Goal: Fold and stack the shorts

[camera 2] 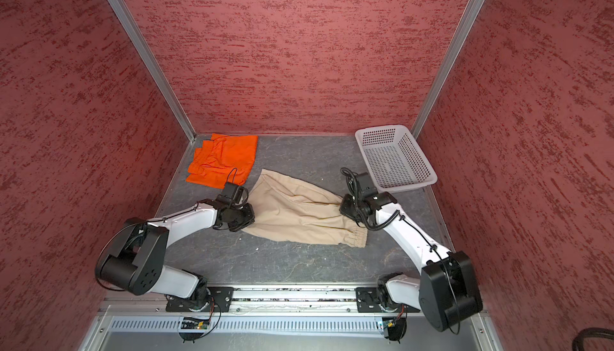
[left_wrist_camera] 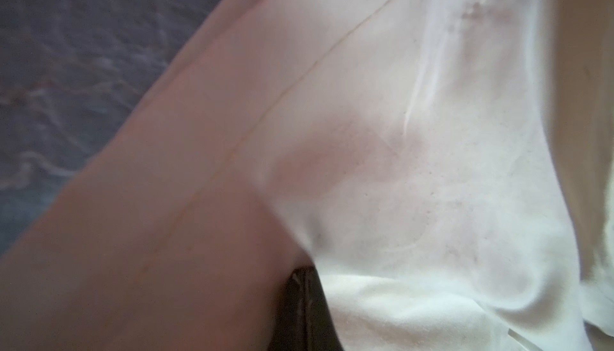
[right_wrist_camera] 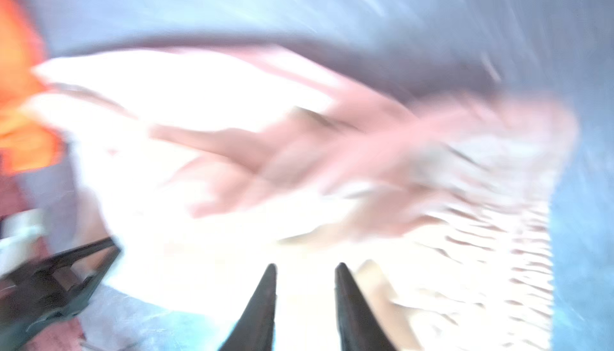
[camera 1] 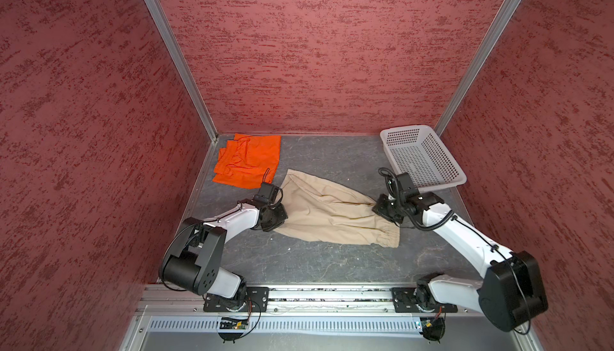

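The beige shorts (camera 1: 332,213) (camera 2: 299,213) lie spread on the grey floor in both top views, with the gathered waistband (camera 1: 387,238) at the near right. My left gripper (camera 1: 279,223) (camera 2: 248,221) is at their left edge. In the left wrist view its fingers (left_wrist_camera: 304,271) are pressed together, shut on the beige shorts (left_wrist_camera: 398,166). My right gripper (camera 1: 377,208) (camera 2: 342,208) is at their right edge. In the blurred right wrist view it (right_wrist_camera: 305,266) stands open over the beige shorts (right_wrist_camera: 216,100). The orange shorts (camera 1: 249,161) (camera 2: 222,160) lie folded at the back left.
A white perforated basket (camera 1: 422,160) (camera 2: 393,161) stands at the back right, just behind my right wrist. Red textured walls close in the floor on three sides. A metal rail (camera 1: 329,296) carrying both arm bases runs along the front edge.
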Controlling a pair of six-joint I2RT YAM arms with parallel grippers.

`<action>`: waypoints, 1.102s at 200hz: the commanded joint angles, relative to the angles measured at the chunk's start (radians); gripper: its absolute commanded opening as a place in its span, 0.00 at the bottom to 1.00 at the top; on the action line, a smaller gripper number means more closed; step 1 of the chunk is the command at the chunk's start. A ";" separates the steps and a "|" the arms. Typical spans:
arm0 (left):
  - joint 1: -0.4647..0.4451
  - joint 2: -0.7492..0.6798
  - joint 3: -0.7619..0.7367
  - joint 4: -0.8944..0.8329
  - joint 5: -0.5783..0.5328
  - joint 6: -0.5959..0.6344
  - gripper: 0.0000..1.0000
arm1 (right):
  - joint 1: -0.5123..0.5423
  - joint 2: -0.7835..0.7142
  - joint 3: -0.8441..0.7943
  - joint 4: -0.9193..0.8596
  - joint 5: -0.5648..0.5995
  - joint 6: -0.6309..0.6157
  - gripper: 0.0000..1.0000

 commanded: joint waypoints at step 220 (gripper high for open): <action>0.003 0.033 -0.095 -0.023 -0.086 -0.036 0.02 | 0.209 0.839 0.675 0.103 0.092 -0.715 0.05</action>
